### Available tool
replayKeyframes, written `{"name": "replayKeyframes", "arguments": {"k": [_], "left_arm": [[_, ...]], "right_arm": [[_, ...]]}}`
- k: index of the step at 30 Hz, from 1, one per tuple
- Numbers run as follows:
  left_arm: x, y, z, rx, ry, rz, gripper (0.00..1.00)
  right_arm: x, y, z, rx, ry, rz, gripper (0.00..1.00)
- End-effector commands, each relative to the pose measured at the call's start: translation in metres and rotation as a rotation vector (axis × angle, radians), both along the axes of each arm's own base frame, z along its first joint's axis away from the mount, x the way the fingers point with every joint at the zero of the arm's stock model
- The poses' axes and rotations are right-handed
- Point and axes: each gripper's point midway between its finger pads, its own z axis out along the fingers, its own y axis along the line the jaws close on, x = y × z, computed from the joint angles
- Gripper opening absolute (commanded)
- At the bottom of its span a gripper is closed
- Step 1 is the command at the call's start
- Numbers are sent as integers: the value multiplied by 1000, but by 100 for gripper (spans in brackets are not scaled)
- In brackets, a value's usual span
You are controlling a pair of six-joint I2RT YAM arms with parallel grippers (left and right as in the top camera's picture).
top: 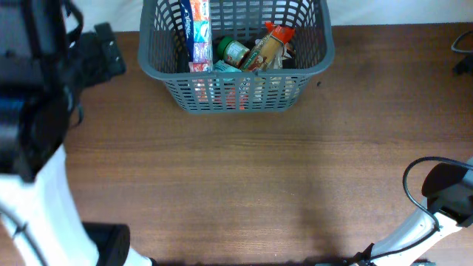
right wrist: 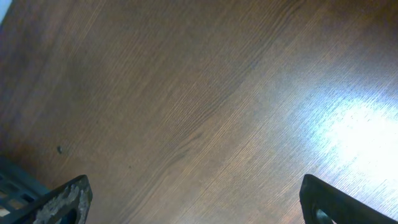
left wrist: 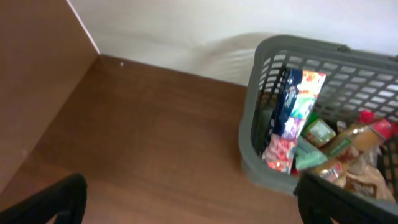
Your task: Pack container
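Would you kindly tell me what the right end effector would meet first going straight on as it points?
Probably the bare table: the open right end effector faces only wood, the container off at one edge.

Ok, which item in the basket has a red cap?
The tan bottle leaning rightmost in the basket; the jar beside it has a green lid, the tall packet none.

Right gripper [right wrist: 205, 200], jaws far apart, over brown wooden table [right wrist: 186, 93]; container [right wrist: 13, 185] corner at lower left
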Motion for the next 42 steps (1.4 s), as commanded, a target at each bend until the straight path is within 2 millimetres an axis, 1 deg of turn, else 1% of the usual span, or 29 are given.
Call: {"name": "replayKeyframes", "arguments": {"k": [1, 6, 14, 20, 23, 26, 28, 33, 38, 40, 42], "left_arm": [[-38, 6, 27, -33, -98, 26, 99], [-63, 5, 44, -52, -162, 6, 99], [-90, 8, 59, -59, -228, 5, 99], [-97, 9, 63, -59, -245, 8, 99], [-99, 15, 64, -36, -249, 39, 99], [-99, 14, 64, -17, -243, 21, 99], [-98, 10, 62, -29, -238, 0, 99], [-107, -1, 63, -46, -241, -72, 99], [-123, -7, 70, 24, -280, -170, 99], [-130, -14, 76, 78, -318, -245, 99], [-136, -21, 78, 124, -353, -310, 99]], "right_arm": [[-4, -1, 4, -12, 3, -7, 99], [-4, -1, 4, -12, 3, -7, 99], [-4, -1, 4, -12, 3, -7, 99], [-4, -1, 4, -12, 2, -7, 99], [-4, -1, 4, -12, 3, -7, 99], [-4, -1, 4, -12, 2, -7, 99], [-4, -1, 4, -12, 2, -7, 99], [-4, -1, 4, -12, 2, -7, 99], [-4, -1, 4, -12, 2, -7, 99], [-4, -1, 4, -12, 2, -7, 99], [-4, -1, 4, -12, 2, -7, 99]]}}
